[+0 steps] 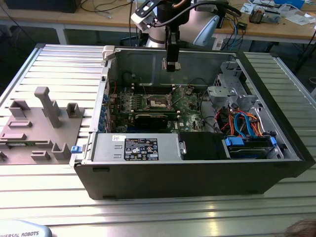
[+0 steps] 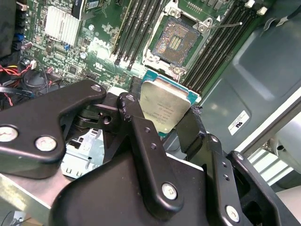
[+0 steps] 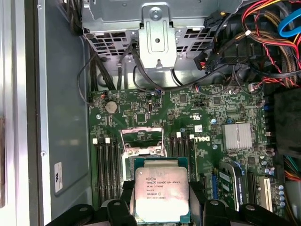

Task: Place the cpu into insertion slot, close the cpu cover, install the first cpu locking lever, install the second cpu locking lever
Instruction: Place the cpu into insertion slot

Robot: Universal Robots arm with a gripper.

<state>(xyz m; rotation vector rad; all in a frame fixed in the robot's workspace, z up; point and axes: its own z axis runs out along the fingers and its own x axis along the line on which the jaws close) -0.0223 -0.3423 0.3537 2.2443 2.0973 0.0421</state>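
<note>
My gripper (image 1: pixel 171 65) hangs inside the open computer case, above the green circuit board (image 1: pixel 190 111), shut on the cpu. In both wrist views the cpu (image 2: pixel 164 106) (image 3: pixel 161 193) is a flat silver-topped square clamped by its edges between the black fingers (image 2: pixel 136 117). The insertion slot (image 2: pixel 176 42) (image 1: pixel 159 102) lies open below and a little beyond the chip, its dark contact field bare inside a silvery rim. The cpu cover (image 3: pixel 141 136) appears swung up at the slot's edge. A thin wire lever (image 2: pixel 225 24) sticks out beside the slot.
Long black memory slots (image 2: pixel 136 28) flank the slot on both sides. A finned heat sink (image 3: pixel 236 135), a drive cage (image 1: pixel 227 86) with coloured cables (image 1: pixel 242 121) and the case walls (image 1: pixel 197 168) surround the board. A grey fixture (image 1: pixel 47 106) stands at the exterior view's left.
</note>
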